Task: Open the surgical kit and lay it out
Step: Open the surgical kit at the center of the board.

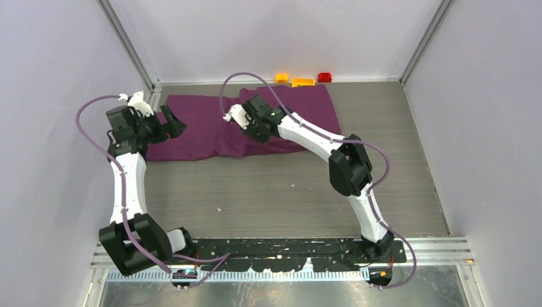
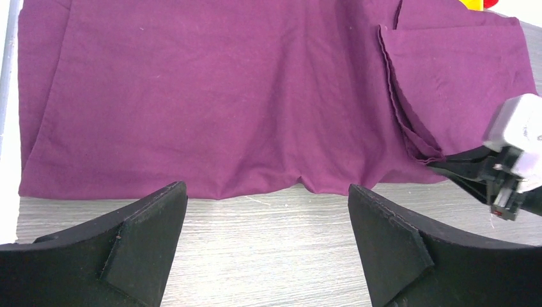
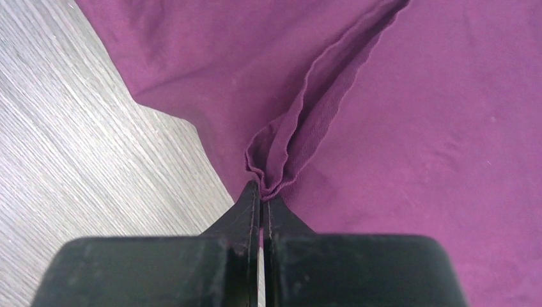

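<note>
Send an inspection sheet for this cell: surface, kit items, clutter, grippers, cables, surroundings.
Surface: grey wood-grain table, no spill seen.
Job's things: purple cloth lying folded at the far side; tray, instruments and packets not seen.
Clutter: yellow brick, orange brick and red brick in a row at the far edge, beyond the cloth.
Grippers: left gripper open, above the cloth's left end, holding nothing; right gripper shut on a pinched fold of the cloth's edge.
Cables: left arm's cable and right arm's cable loop free, no snag seen.
Surroundings: white walls on three sides; black base rail at the near edge.
</note>
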